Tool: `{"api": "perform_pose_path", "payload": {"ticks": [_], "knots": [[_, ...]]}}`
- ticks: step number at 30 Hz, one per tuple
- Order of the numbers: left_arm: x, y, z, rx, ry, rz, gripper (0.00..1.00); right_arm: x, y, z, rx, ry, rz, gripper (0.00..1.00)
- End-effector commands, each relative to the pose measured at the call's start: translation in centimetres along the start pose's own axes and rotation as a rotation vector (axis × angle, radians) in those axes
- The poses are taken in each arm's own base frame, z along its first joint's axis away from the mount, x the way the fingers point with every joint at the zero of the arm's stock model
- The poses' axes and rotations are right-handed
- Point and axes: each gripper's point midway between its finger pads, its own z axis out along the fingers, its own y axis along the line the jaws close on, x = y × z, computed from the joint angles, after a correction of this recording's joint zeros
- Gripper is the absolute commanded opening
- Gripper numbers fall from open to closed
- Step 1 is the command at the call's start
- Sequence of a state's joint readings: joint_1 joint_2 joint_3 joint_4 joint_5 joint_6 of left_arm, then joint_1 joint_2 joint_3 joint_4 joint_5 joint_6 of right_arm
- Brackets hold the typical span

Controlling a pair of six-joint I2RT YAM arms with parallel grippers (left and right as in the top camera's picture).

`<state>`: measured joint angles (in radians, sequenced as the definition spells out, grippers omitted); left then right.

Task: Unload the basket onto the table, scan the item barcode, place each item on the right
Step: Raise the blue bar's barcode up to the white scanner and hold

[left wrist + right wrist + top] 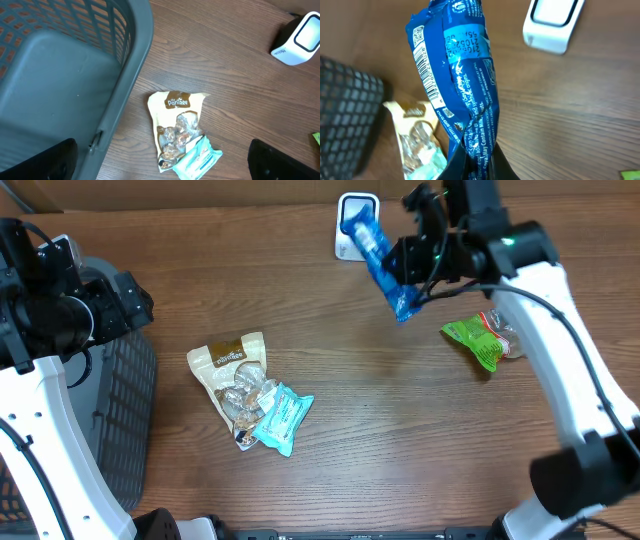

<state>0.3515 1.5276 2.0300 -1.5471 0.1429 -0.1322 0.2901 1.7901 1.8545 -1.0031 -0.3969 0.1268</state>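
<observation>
One item is hanging in my right gripper (405,280): the blue packet (375,250), and the jaws are pinching together around its middle. In the right wrist view the fingers (487,162) are closing at the bottom of the frame, and the packet is rising above them. Its long axis is running across the fingers, and its far end is pointing away from the gripper. From overhead that axis is lying on a diagonal. The packet's middle is sitting at the gripper, and the far end is reaching out over the white scanner (343,242). The packet is being held up off the table (400,430).

A barcode strip is running lengthwise down the packet's left edge as the wrist camera sees it, and it is facing back toward that camera. Printed white text is filling the middle panel. The scanner is standing beyond the packet's tip and off to the right of it in the wrist view, with its window turned toward the gripper.

A green packet (480,340) is lying on the table below and behind the right gripper, apart from it.

My left gripper (125,300) is hovering with its jaws spread wide and gripping nothing, one finger (45,162) showing at each bottom corner of its wrist view. The grey basket (125,75) is sitting under it on its left. A beige snack pouch (176,125) is lying ahead of it, with a teal packet (197,160) overlapping the pouch's lower corner.
</observation>
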Motion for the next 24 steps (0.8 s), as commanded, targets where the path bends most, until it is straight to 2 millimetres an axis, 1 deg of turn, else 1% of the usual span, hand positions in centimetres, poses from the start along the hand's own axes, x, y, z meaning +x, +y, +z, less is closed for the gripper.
{"api": "perform_pose_path", "payload": {"ticks": [1, 5, 8, 11, 17, 20, 24], "knots": [[-0.3, -0.3, -0.9, 0.015, -0.032, -0.014, 1.0, -1.6, 2.0, -3.2, 0.038, -0.104, 0.023, 0.04], [-0.3, -0.3, -0.9, 0.015, -0.032, -0.014, 0.99, -2.6, 2.7, -5.6, 0.085, -0.199, 0.013, 0.04], [-0.3, -0.3, -0.9, 0.015, -0.032, -0.014, 1.0, -3.1, 3.3, -7.0, 0.127, -0.271, -0.017, 0.04], [-0.3, -0.3, -0.9, 0.015, -0.032, -0.014, 1.0, -2.5, 3.7, -7.1, 0.131, -0.297, -0.052, 0.04], [-0.3, -0.3, -0.9, 0.015, -0.032, -0.014, 1.0, -0.4, 3.1, -6.4, 0.114, -0.323, -0.091, 0.04], [-0.3, -0.3, -0.9, 0.015, -0.032, -0.014, 1.0, 0.4, 3.8, -6.5, 0.053, -0.371, -0.136, 0.04], [-0.3, -0.3, -0.9, 0.015, -0.032, -0.014, 0.99, 0.7, 4.1, -6.9, 0.015, -0.456, -0.166, 0.04]]}}
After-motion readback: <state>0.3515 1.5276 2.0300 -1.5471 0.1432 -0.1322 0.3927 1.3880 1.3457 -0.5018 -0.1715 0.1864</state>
